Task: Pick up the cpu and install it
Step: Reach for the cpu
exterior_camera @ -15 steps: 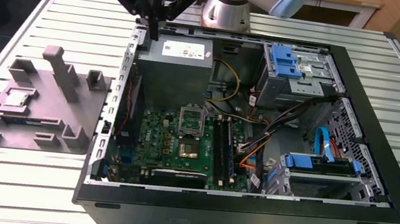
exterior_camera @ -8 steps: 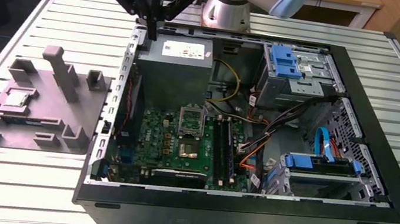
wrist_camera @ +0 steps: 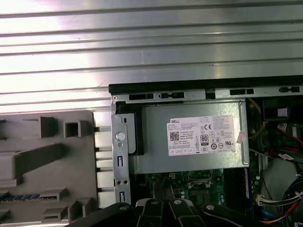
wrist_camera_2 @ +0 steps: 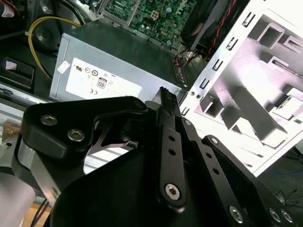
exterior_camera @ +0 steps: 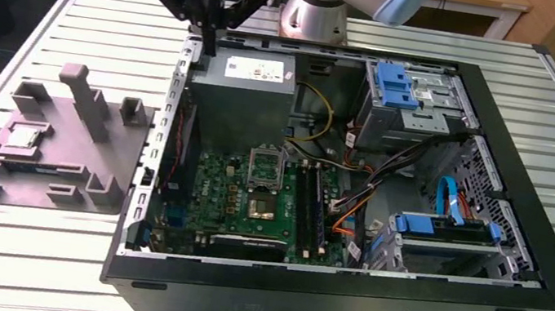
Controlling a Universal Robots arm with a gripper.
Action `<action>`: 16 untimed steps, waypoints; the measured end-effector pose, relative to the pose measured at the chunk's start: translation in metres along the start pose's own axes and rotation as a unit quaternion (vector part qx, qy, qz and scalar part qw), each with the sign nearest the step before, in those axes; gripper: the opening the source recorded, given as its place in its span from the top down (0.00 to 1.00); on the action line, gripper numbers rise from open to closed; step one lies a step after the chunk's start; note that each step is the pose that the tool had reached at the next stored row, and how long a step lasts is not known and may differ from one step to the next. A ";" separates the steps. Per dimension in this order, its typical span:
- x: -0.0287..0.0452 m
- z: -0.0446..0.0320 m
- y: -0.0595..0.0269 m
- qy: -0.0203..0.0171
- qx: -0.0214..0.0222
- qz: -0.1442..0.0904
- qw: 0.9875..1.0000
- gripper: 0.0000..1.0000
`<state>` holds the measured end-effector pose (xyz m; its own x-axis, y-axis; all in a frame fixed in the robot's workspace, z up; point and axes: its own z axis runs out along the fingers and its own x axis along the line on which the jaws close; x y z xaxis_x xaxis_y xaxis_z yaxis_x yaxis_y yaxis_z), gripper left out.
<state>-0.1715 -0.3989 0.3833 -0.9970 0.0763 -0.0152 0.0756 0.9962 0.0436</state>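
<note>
**Cpu flat in the tray, closed jaws over the case's far corner**

The cpu (exterior_camera: 22, 136), a small flat square chip with a pale silvery metal top, lies in a shallow seat of the big grey plastic tray (exterior_camera: 87, 177) with upright blocks. This seat is toward the exterior view's left side of the tray. The chip rests level with its metal face up. Being square it has no long axis, and its edges run roughly in line with the tray's edges. Nothing touches it.

The tray sits on the slatted aluminium bench (exterior_camera: 22, 249), just beside the black open computer case (exterior_camera: 344, 298). Inside the case, a black square socket (exterior_camera: 261, 204) sits on the green motherboard (exterior_camera: 226, 206), below the grey power-supply box (exterior_camera: 243, 93).

The pale grey and blue robot arm (exterior_camera: 339, 0) stands behind the case. Its black wrist tool points down and tapers to a narrow tip. The jaws hang over the case's far corner on the exterior view's left, by the edge of the power-supply box and well apart from the cpu. In both wrist views the fingers (wrist_camera_2: 168, 142) run together to one tip, so the jaws are closed with nothing between them.
</note>
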 end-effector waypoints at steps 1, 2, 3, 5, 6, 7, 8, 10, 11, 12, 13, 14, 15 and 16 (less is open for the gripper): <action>0.0003 0.0000 0.0000 0.000 0.000 0.000 1.000 0.89; 0.0006 0.0000 -0.0001 0.000 0.000 0.000 1.000 0.89; 0.0009 0.0001 -0.0001 0.000 0.000 0.000 1.000 0.89; 0.0013 0.0001 -0.0001 0.000 0.000 0.000 1.000 0.89; 0.0020 0.0003 -0.0002 0.001 0.000 0.000 1.000 0.89; 0.0026 0.0005 -0.0002 0.003 0.000 0.000 1.000 0.89; 0.0026 0.0005 -0.0002 0.003 0.000 0.000 1.000 0.89; 0.0027 0.0007 -0.0002 0.003 0.000 0.000 1.000 0.89; 0.0027 0.0007 -0.0002 0.004 0.000 0.000 1.000 0.89; 0.0028 0.0007 -0.0002 0.004 0.000 0.000 1.000 0.89; 0.0028 0.0008 -0.0002 0.004 0.000 0.000 1.000 0.89; 0.0028 0.0008 -0.0003 0.004 0.000 0.000 1.000 0.89; 0.0028 0.0009 -0.0003 0.005 0.000 0.000 1.000 0.89; 0.0028 0.0009 -0.0003 0.005 0.000 0.000 1.000 0.89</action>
<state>-0.1743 -0.3989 0.3824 -0.9971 0.0763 -0.0054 0.0760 0.9962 0.0428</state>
